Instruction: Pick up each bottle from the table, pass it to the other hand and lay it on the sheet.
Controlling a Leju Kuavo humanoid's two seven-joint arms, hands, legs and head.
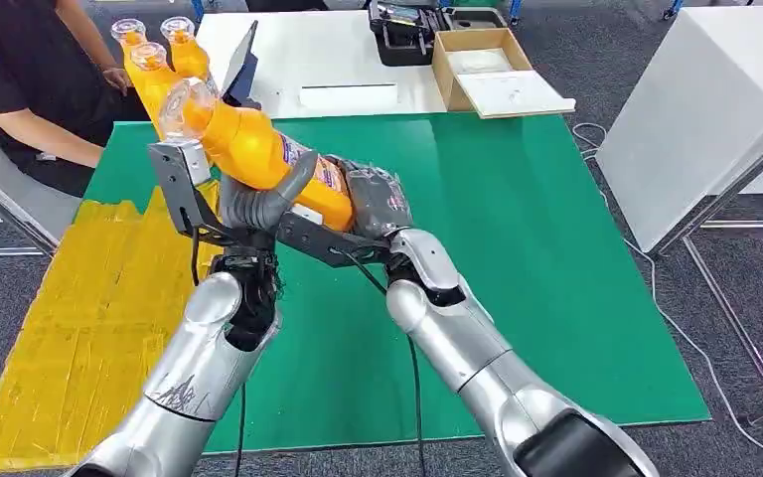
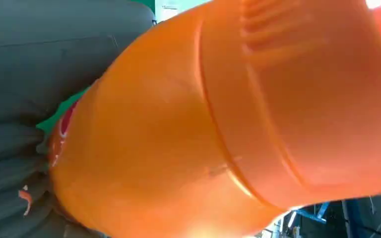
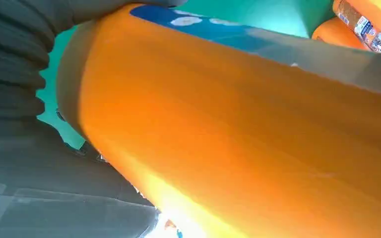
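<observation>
Both hands are gripping the orange plastic drink bottle (image 1: 248, 147): the left hand (image 1: 248, 204) is wrapping its middle, the right hand (image 1: 373, 204) its base (cap end tilted up).

Floor (image 1: 576, 70): grey carpet, visible on all sides of the work area; a thin white cable (image 1: 690, 348) trails across it on the right. Green table (image 1: 517, 248): flat, matte, centred in the head view. White table (image 1: 308, 60): set just behind the green one; it carries a black case (image 1: 407, 35), an open cardboard box (image 1: 477, 65), a white sheet of paper (image 1: 348, 96) and a dark upright panel (image 1: 241, 62). White slab (image 1: 695, 109): tilted, on a metal frame, well to the right. Person in a dark top (image 1: 20, 79): seated at the far left corner. Lighting: even, diffuse.
</observation>
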